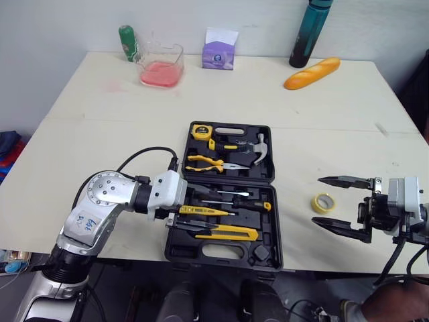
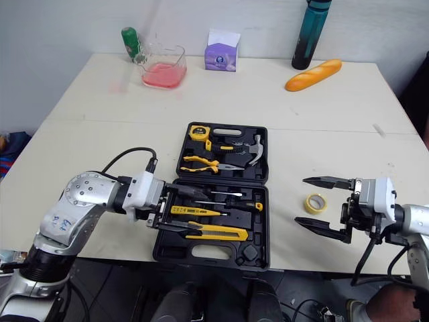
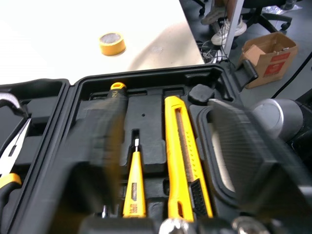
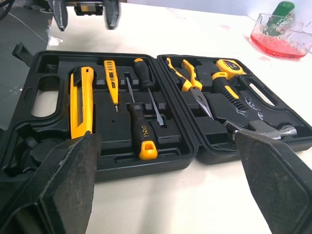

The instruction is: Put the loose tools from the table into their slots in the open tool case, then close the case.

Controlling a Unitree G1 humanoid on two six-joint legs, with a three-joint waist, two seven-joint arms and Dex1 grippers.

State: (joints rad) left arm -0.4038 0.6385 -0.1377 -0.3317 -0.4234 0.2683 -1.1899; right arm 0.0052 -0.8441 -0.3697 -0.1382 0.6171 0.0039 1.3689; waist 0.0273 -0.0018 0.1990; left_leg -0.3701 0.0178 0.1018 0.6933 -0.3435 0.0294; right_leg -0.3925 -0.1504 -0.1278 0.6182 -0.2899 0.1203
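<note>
Where the pale, matte table (image 1: 100, 127) runs back to a plain white wall (image 1: 67, 27), a row of odd things stands along the far edge: a green bottle (image 1: 127, 43), a clear square tub (image 1: 161, 65) with something pink in the bottom, a purple tissue box (image 1: 219, 52), a tall dark bottle (image 1: 308, 33) and a golden loaf of bread (image 1: 312, 72). Near the front edge the tool case (image 1: 276, 228) lies open and flat, black moulded plastic with shaped slots. Its far half holds a yellow tape measure (image 1: 200, 131), yellow-handled pliers (image 1: 204, 162) and a steel-headed hammer (image 1: 258, 151). Its near half holds a screwdriver (image 1: 234, 204), a slim yellow tester pen (image 1: 201, 210) and a long yellow utility knife (image 1: 228, 231). The left gripper (image 1: 194, 209) hangs over that near half with its black fingers spread apart and nothing between them. One loose thing, a small roll of yellow tape (image 1: 323, 202), lies on the bare table just right of the case. The right gripper (image 2: 301, 200) faces it with its fingers wide apart, the roll showing in the gap and neither finger touching it. Off the table's edge a cardboard box (image 3: 270, 51) sits on the grey floor.
</note>
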